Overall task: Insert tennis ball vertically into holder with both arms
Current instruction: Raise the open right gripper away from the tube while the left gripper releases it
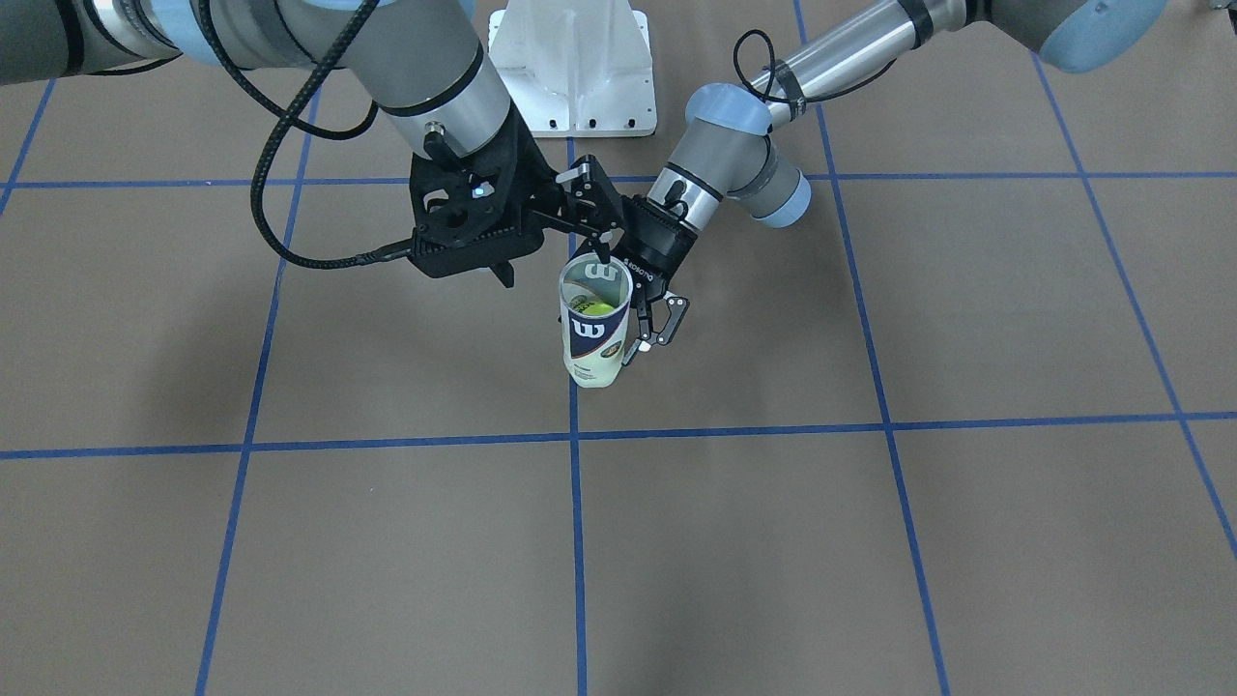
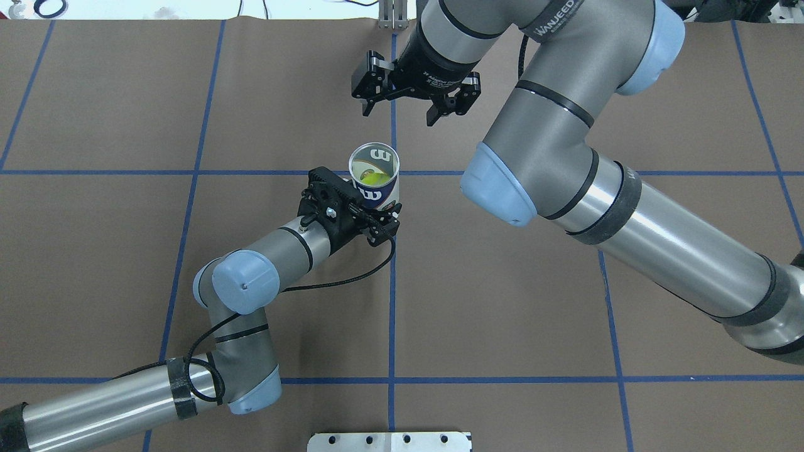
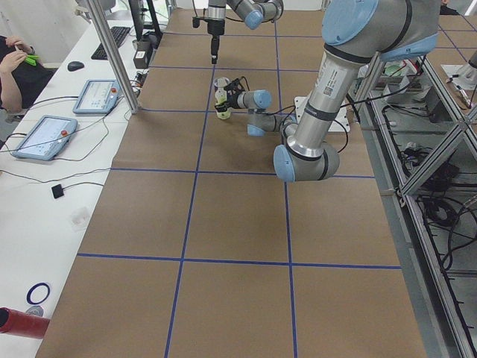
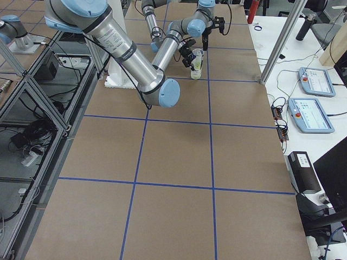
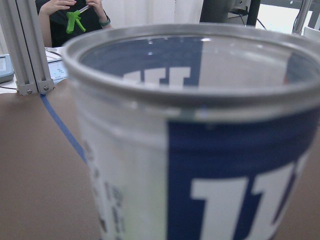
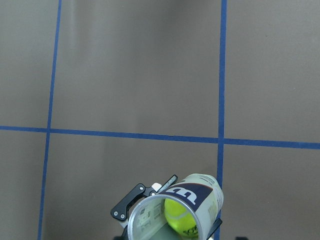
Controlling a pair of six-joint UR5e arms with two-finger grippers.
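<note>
Front view: left end effector (image 1: 646, 327) opens around the one holder (image 1: 594, 329) upright on the table (image 1: 870, 541), mouth up, one tennis ball (image 1: 596, 308) inside; overhead: right end effector (image 2: 397, 113) hangs open, empty, just beyond the rim; right wrist: looks down into holder.

A robotics lab. A brown paper-covered table (image 3: 223, 224) marked with blue tape gridlines (image 3: 186, 216) is flanked by aluminium-profile framing (image 4: 32, 103). Grey touchscreen teach pendants (image 3: 43, 136) lie on a white side bench (image 3: 37, 201) along its edge.
</note>
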